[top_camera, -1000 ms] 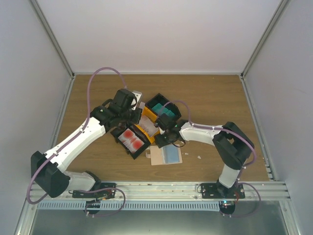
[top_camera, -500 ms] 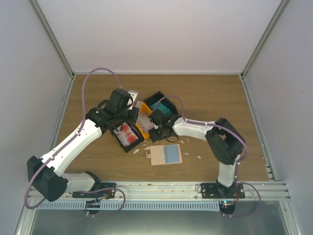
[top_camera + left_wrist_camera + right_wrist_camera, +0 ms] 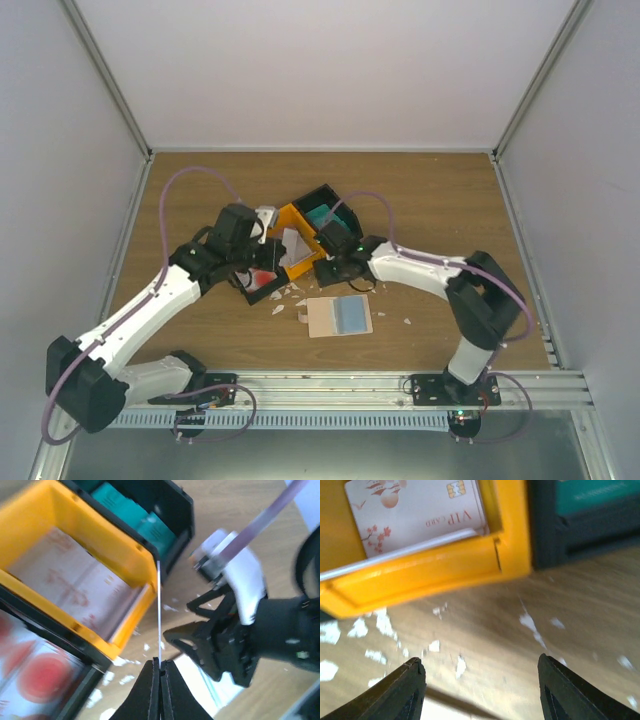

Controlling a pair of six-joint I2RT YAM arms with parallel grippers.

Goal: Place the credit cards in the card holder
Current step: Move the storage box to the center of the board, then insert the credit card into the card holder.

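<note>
My left gripper (image 3: pixel 160 666) is shut on a thin credit card (image 3: pixel 159 610) seen edge-on, standing upright just beside the orange tray's corner. In the top view the left gripper (image 3: pixel 264 272) hangs over the trays' near end. My right gripper (image 3: pixel 480 680) is open and empty above bare wood just off the orange tray (image 3: pixel 420 575). It faces the held card in the left wrist view, right gripper (image 3: pixel 220 640). The card holder (image 3: pixel 338 316) lies open and flat, pale blue pockets up, close in front of the right gripper (image 3: pixel 330 268). More credit cards lie in the trays: pinkish (image 3: pixel 415 515), teal (image 3: pixel 130 515), red-blotched (image 3: pixel 30 675).
The joined trays sit mid-table: black tray (image 3: pixel 322 212) with teal cards, orange tray (image 3: pixel 288 222), and a black tray mostly under my left arm. Small white scraps (image 3: pixel 285 298) are strewn on the wood between the trays and the card holder. Enclosure walls ring the table.
My left arm has drawn back slightly with the card and now covers more of the red-card tray. The trays have shifted slightly left. The right gripper stays open by the orange tray.
</note>
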